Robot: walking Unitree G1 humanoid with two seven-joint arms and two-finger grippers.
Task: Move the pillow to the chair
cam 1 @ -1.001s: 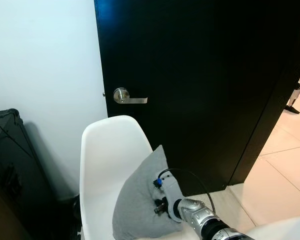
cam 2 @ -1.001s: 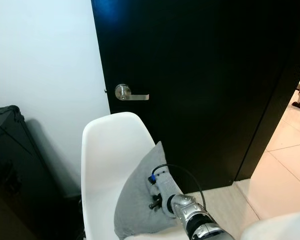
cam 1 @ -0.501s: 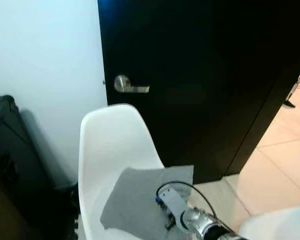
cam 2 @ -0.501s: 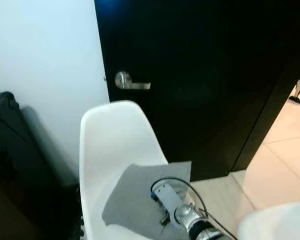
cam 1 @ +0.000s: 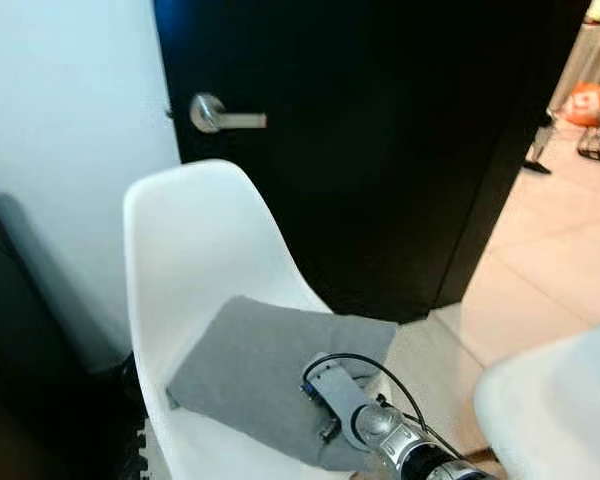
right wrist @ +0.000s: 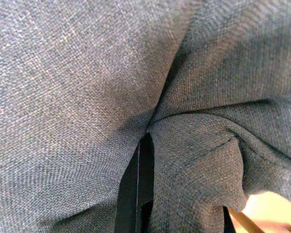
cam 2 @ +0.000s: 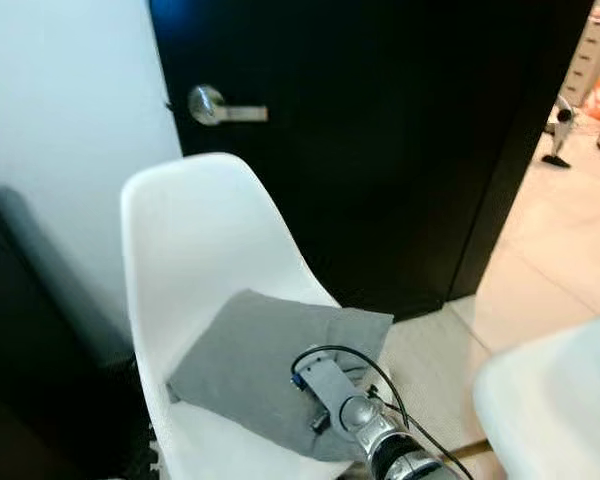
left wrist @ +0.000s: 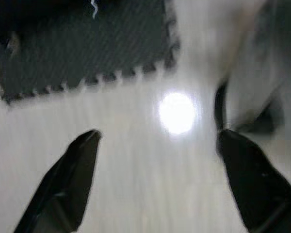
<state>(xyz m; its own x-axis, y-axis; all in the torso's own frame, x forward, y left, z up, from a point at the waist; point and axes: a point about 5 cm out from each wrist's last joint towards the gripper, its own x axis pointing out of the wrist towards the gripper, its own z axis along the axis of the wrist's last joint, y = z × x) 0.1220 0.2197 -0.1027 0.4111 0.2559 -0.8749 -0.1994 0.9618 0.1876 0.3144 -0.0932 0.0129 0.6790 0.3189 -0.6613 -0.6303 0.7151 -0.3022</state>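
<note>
- One grey pillow (cam 1: 265,365) lies flat on the seat of a white chair (cam 1: 195,230), one corner reaching past the seat's front edge toward the door side.
- The chair stands just in front of a black door (cam 1: 380,130) with a silver lever handle (cam 1: 220,115), beside a pale wall (cam 1: 60,120).
- The right gripper (right wrist: 145,160) is clenched on the pillow: in the right wrist view the grey cloth bunches into folds around a black finger (right wrist: 136,194).
- From the head views, the right arm's silver wrist rests over the pillow's near edge, with a black cable (cam 2: 345,358) looping above it.
- The left gripper (left wrist: 157,182) hangs low over a pale floor (left wrist: 136,194), its two black fingers spread wide with nothing between them.
- A dark mat (left wrist: 82,43) with a toothed edge lies on that floor; the view is blurred, so it is probably a foam tile.
- Beige floor tiles (cam 1: 560,250) show beyond the open side of the door.
</note>
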